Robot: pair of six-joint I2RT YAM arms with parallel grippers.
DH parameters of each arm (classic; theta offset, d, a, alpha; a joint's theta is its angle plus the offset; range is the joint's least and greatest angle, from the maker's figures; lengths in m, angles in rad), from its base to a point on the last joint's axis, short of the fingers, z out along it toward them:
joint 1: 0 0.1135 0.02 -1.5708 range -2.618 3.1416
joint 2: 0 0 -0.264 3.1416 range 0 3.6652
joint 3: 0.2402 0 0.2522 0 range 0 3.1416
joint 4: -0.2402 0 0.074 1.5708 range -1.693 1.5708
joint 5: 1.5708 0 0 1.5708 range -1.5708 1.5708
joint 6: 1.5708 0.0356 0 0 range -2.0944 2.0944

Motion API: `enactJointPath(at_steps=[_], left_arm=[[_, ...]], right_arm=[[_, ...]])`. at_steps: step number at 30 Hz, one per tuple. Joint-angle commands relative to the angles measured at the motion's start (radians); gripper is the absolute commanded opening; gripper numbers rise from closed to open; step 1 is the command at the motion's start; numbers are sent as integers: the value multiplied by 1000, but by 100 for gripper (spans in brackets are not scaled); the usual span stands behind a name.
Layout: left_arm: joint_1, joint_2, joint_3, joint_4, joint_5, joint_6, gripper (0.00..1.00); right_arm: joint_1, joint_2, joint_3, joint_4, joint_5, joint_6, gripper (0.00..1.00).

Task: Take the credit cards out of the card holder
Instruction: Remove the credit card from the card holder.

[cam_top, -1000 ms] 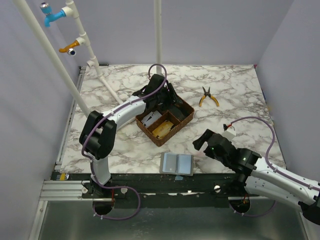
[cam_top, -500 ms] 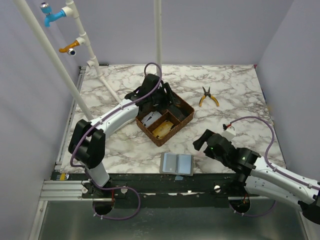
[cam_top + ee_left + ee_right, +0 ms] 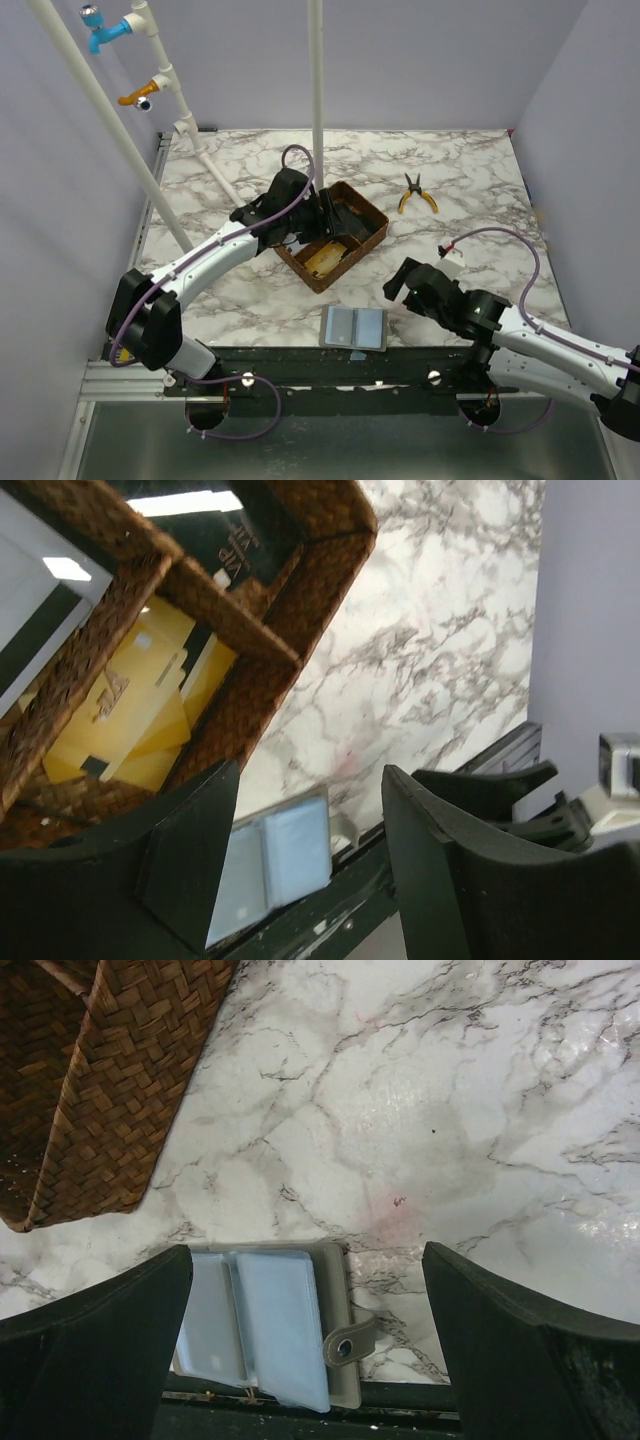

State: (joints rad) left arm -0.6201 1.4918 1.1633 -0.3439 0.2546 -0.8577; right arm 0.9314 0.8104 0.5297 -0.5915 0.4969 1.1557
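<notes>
The grey card holder lies open at the table's near edge, its pale blue sleeves up and its snap strap to the right. It also shows in the right wrist view and the left wrist view. I cannot tell whether cards sit in the sleeves. A whitish card lies in an end compartment of the woven tray. My left gripper is open and empty over the tray. My right gripper is open and empty, just right of and above the holder.
The tray also holds yellow cards in its middle compartment and a dark card in another. Yellow-handled pliers lie at the back right. White pipes with taps stand at the left, and a white pole at the back.
My left arm has swung its elbow out to the left and its gripper has come nearer across the tray. My right gripper has hardly moved.
</notes>
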Motion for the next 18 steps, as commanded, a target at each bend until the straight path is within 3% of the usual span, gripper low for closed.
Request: enactJointPath(at_steps=[1, 18], left_arm=[[-16, -102, -85, -34, 14, 55, 62], [-33, -389, -339, -63, -38, 96, 62]], right_arm=[[6, 39, 48, 28, 24, -33, 100], [42, 180, 52, 123, -78, -13, 100]])
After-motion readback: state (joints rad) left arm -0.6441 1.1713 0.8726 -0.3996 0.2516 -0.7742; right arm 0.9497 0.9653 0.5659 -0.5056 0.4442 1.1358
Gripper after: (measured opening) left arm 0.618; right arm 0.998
